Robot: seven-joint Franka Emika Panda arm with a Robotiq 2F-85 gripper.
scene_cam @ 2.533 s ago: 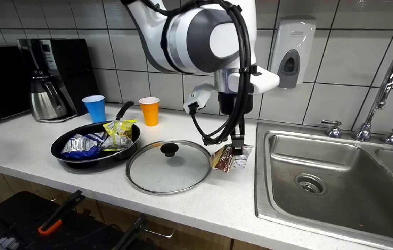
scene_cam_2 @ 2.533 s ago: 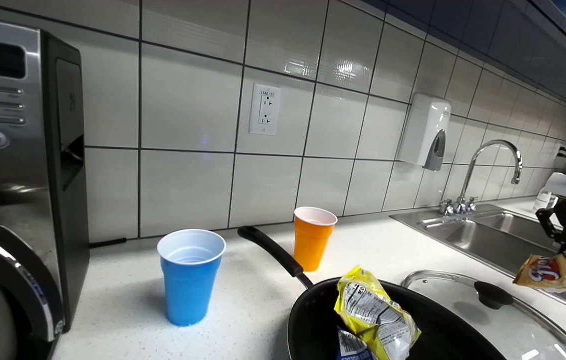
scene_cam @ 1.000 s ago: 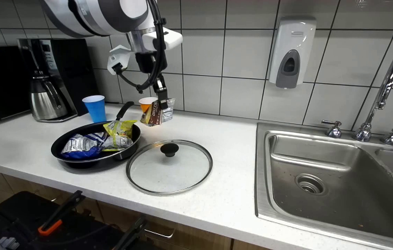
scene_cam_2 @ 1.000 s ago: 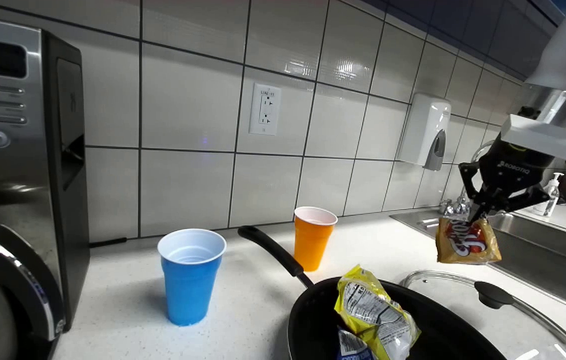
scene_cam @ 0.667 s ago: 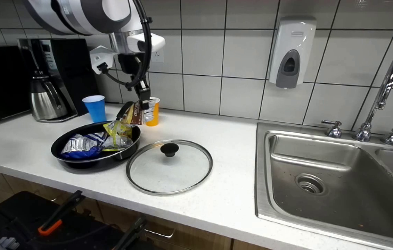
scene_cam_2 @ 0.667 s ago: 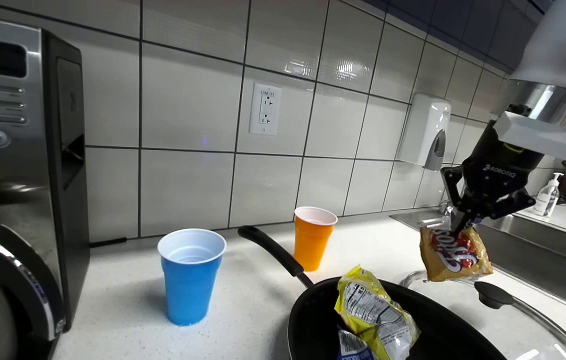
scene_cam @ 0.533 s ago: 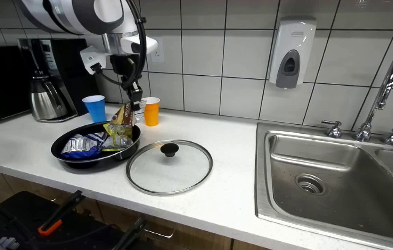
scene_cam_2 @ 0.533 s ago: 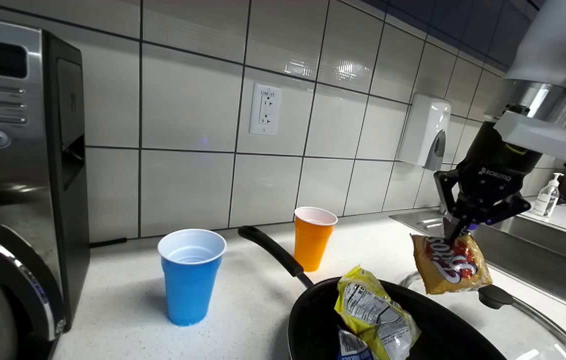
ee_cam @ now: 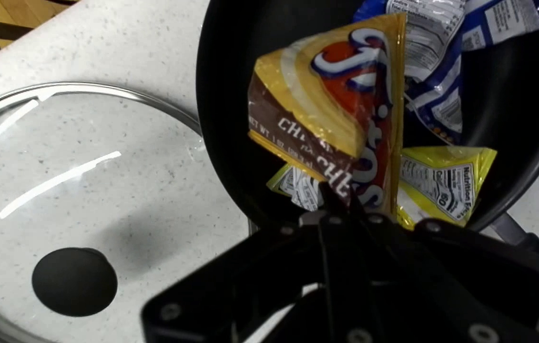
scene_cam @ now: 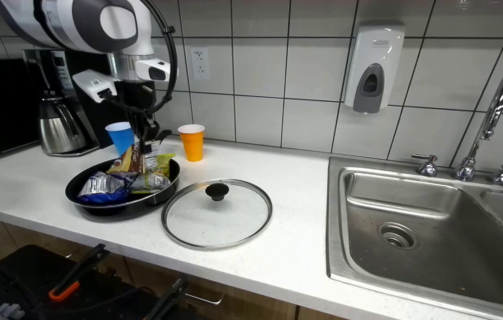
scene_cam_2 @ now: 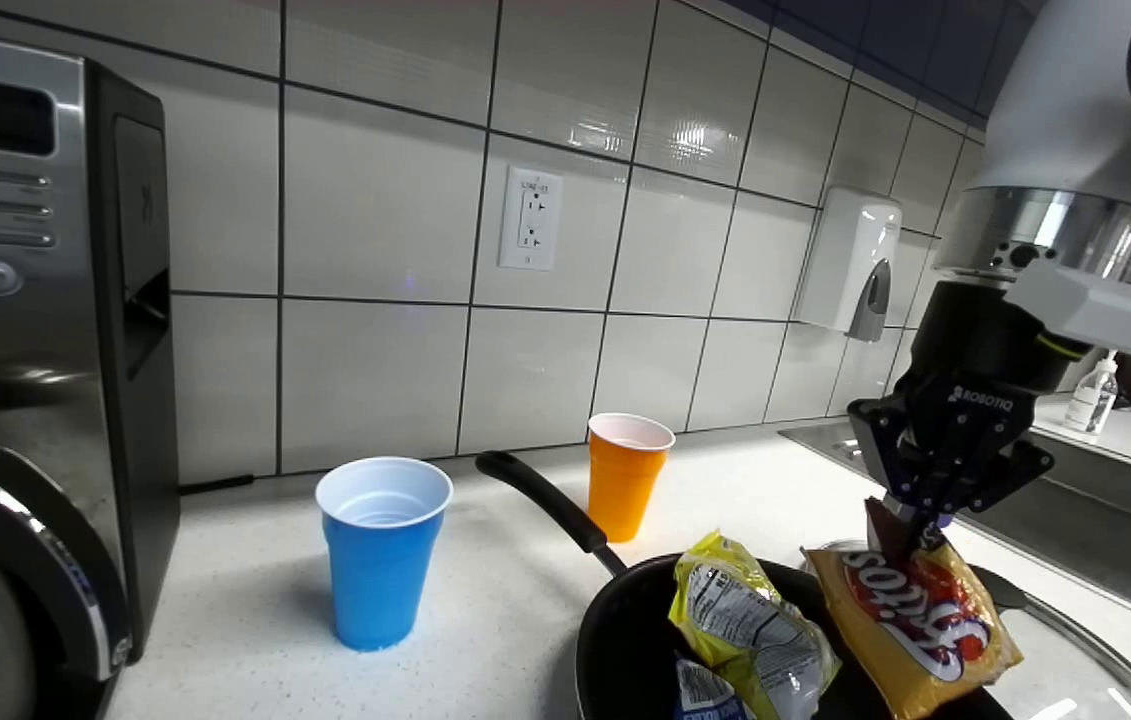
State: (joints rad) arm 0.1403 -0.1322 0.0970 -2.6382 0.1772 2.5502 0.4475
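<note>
Over the black pan (scene_cam: 113, 212) | gripper (ee_cam: 340, 194) clamped on Fritos bag (ee_cam: 333, 105) | now higher, farther in | carry advanced, unreleased

The white arm (scene_cam: 109, 24) extends overhead, its gripper (scene_cam_2: 913, 537) pointing downward, pinched closed.

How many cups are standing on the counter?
2: the blue cup, nearer the coffee maker, and the orange cup, nearer the sink. Both show in both exterior views; I spot no others.

The Fritos bag (ee_cam: 336, 107) is yellow, brown and red, the pan (ee_cam: 512, 93) black, the counter (scene_cam: 291, 249) speckled white.
</note>
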